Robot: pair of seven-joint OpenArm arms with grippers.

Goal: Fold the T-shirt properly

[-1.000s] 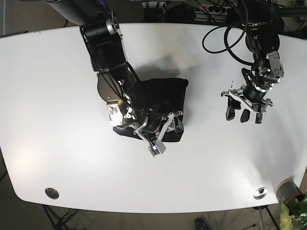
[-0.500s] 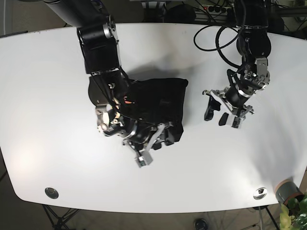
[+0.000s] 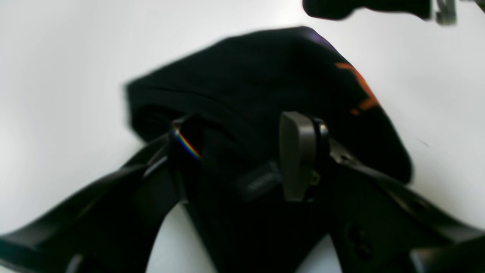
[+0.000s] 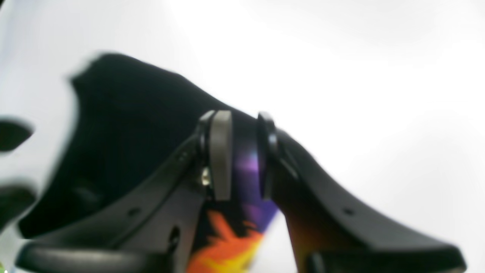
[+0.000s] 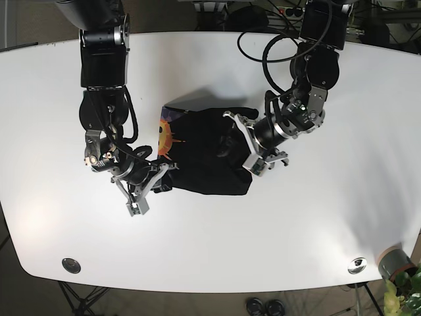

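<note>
A black T-shirt (image 5: pixel 207 151) with an orange and purple print lies bunched near the middle of the white counter (image 5: pixel 329 224), with one arm at each of its ends. The right tool (image 5: pixel 160 180) sits at the shirt's printed end, its fingers (image 4: pixel 221 151) nearly closed above the printed cloth. The left tool (image 5: pixel 247 141) is over the opposite end, about half open with dark cloth between its fingers (image 3: pixel 297 155); a firm grip cannot be told.

White table (image 5: pixel 316 224), green plant (image 5: pixel 406 289) at its corner
</note>
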